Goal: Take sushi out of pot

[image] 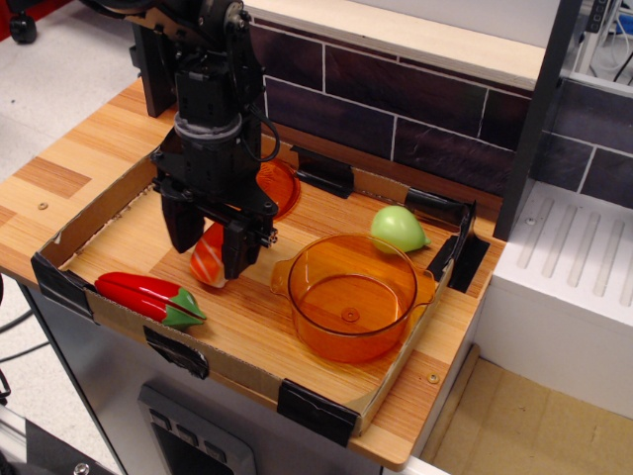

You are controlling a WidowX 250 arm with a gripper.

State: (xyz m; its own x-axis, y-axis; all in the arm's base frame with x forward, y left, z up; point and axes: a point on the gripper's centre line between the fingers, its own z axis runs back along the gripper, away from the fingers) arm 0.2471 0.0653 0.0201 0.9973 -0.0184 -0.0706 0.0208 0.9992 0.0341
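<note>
The sushi point(208, 259), orange with white stripes over a white base, stands on the wooden tray floor left of the pot. The pot point(352, 296) is transparent amber with two small side handles and holds nothing. My black gripper point(210, 255) hangs straight over the sushi with its two fingers spread to either side of it, and there is a little gap on each side. The gripper is open. The sushi's upper part is partly hidden by the fingers.
A red pepper with a green stem point(148, 296) lies at the tray's front left. A green pear-like toy point(398, 229) sits behind the pot. The flat amber lid point(278, 188) lies behind my gripper. Cardboard walls point(318, 408) rim the tray, and a dark tiled wall stands behind.
</note>
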